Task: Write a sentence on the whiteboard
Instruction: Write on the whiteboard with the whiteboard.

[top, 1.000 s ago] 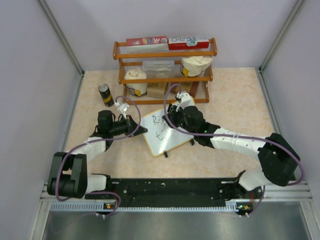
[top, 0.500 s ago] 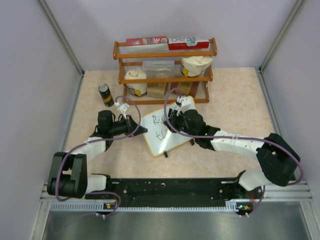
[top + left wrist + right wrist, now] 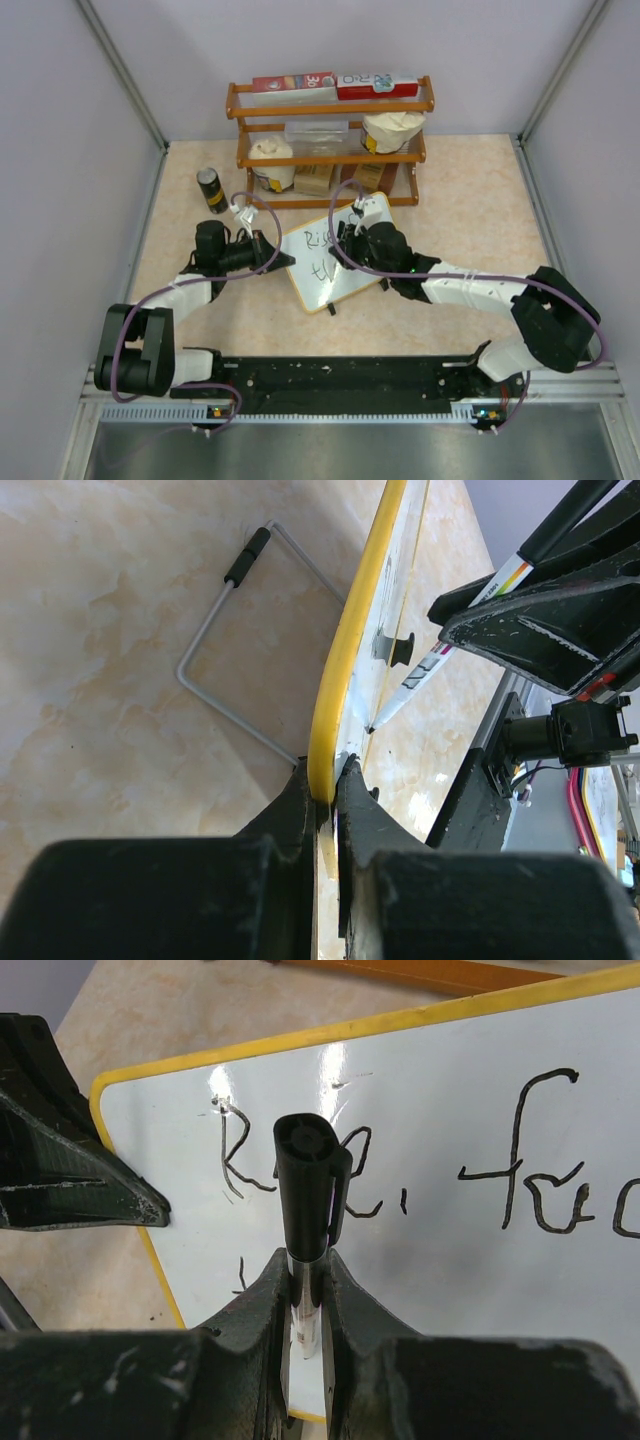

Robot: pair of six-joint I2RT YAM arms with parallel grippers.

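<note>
The whiteboard [image 3: 335,288] stands tilted at the middle of the table, with a yellowish frame [image 3: 345,660]. My left gripper [image 3: 287,262] [image 3: 328,780] is shut on its left edge. My right gripper [image 3: 352,240] [image 3: 308,1270] is shut on a black-capped marker [image 3: 305,1190] over the board's face [image 3: 450,1280]. In the left wrist view the marker [image 3: 420,675] slants down with its tip on the board. The sentence [image 3: 515,1170] in black script reads "Rise, fac" on the top line. A first stroke of a second line [image 3: 240,1275] sits below it, partly hidden by the marker.
A wooden rack [image 3: 330,140] with red-and-white boxes, jars and bags stands behind the board. A dark can [image 3: 210,188] stands to its left. The board's wire stand [image 3: 215,650] rests on the table behind it. Walls close in on both sides.
My right gripper has shifted slightly with the marker, and the second line's first strokes have grown. My left gripper and the board have stayed put.
</note>
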